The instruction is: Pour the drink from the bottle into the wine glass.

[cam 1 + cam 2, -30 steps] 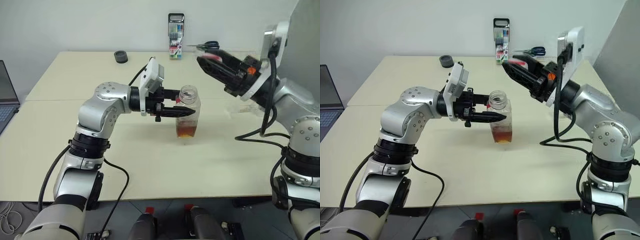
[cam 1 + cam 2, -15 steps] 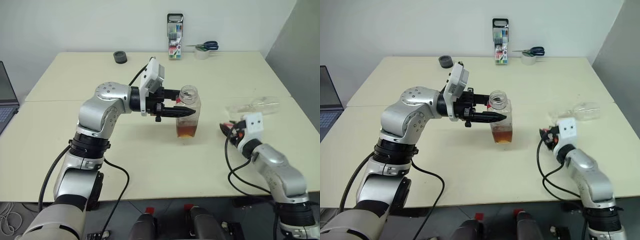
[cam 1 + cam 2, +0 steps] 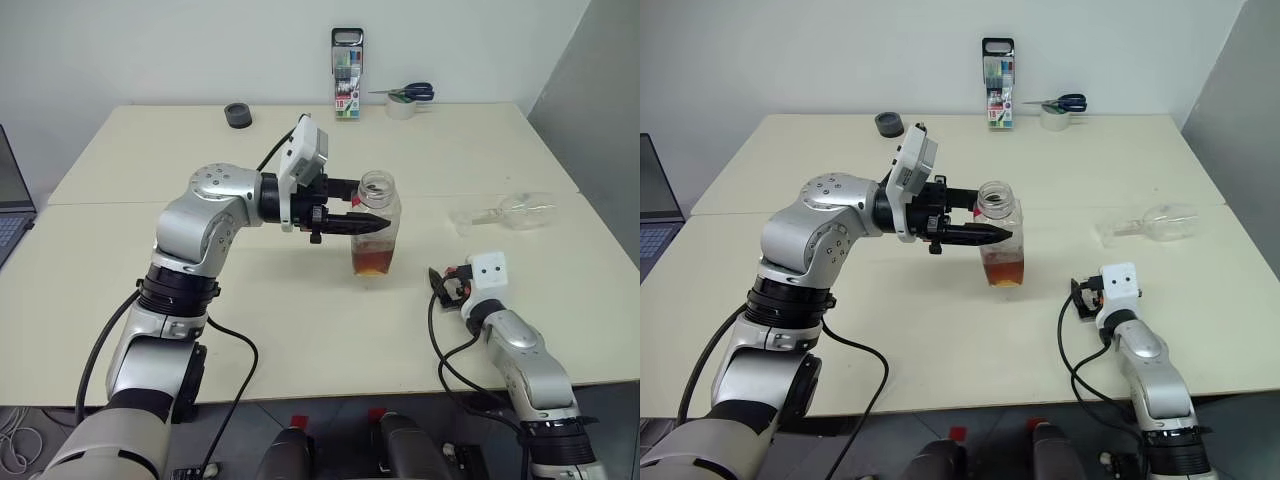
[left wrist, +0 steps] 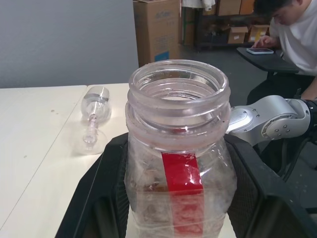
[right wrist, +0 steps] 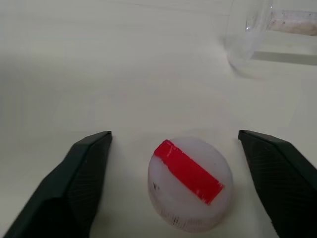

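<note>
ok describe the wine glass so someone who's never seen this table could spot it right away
Start at the cream table and go to its right side, past the open bottle that the left gripper holds. The wine glass lies there on its side, apart from everything else. It is the only clear stemmed thing, with a rounded bowl and no label.

The bottle (image 3: 376, 222) is clear with a red strip and reddish-brown drink (image 3: 373, 264) at its bottom. Near it, the white cap (image 5: 190, 183) carries a red stripe. The glass (image 3: 510, 211) is colourless; the surface (image 3: 300, 320) pale cream.
</note>
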`<action>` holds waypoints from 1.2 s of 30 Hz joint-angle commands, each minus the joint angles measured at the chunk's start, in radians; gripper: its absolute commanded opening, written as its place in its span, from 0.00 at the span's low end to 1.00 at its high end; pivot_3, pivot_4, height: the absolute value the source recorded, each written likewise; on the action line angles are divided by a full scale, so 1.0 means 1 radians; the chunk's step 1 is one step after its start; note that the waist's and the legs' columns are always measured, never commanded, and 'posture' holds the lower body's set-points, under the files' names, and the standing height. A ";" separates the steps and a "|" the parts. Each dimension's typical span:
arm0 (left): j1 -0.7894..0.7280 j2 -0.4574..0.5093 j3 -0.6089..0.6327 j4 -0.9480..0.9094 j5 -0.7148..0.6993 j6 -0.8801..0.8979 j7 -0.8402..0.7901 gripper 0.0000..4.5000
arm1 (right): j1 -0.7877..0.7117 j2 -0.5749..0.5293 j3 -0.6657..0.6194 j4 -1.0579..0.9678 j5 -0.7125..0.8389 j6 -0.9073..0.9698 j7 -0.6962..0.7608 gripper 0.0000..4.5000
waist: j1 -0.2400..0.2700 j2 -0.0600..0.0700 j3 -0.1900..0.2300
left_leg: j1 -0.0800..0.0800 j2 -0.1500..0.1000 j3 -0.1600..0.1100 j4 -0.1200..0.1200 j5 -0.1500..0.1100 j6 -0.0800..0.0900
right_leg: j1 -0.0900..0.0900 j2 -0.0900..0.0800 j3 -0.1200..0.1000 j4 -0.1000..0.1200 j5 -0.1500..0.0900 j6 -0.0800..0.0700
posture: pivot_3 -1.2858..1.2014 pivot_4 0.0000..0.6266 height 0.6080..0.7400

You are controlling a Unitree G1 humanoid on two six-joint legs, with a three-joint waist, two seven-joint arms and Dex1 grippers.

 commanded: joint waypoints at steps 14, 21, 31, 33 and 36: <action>0.014 0.010 0.049 -0.020 0.055 -0.067 0.134 0.47 | -0.158 -0.225 -0.059 -0.500 0.419 0.264 0.414 0.99 | 0.001 0.000 0.000 | 0.000 0.000 -0.003 0.001 0.000 0.000 | 0.001 0.000 -0.002 0.000 0.000 0.000 | 0.52 0.24 1.00; 0.055 0.034 0.140 0.045 0.171 -0.152 0.393 0.47 | -0.364 -0.281 -0.136 -0.509 0.778 0.483 0.420 0.99 | 0.002 0.000 0.000 | 0.000 0.000 -0.008 0.001 -0.002 0.004 | 0.001 -0.001 -0.003 -0.001 0.000 0.000 | 0.52 0.24 1.00; 0.127 -0.014 0.307 0.081 0.265 -0.130 0.838 0.47 | -0.567 -0.222 -0.083 -0.428 0.846 0.499 0.355 0.99 | 0.005 0.000 0.000 | -0.001 -0.001 -0.009 0.001 0.000 0.000 | 0.000 -0.006 -0.003 -0.001 0.000 0.000 | 0.52 0.24 1.00; 0.148 -0.013 0.318 0.091 0.276 -0.145 0.873 0.47 | -0.577 -0.224 -0.065 -0.419 0.825 0.484 0.367 0.99 | 0.005 0.000 0.000 | -0.001 -0.001 -0.009 0.001 0.000 0.000 | 0.000 -0.006 -0.003 -0.001 0.000 0.000 | 0.52 0.24 1.00; 0.165 -0.018 0.369 0.128 0.252 -0.165 0.912 0.47 | -0.589 -0.216 -0.055 -0.404 0.816 0.470 0.370 0.99 | 0.006 0.000 0.000 | -0.002 -0.001 -0.010 0.001 0.000 0.000 | 0.000 -0.006 -0.003 -0.001 0.000 0.000 | 0.52 0.24 1.00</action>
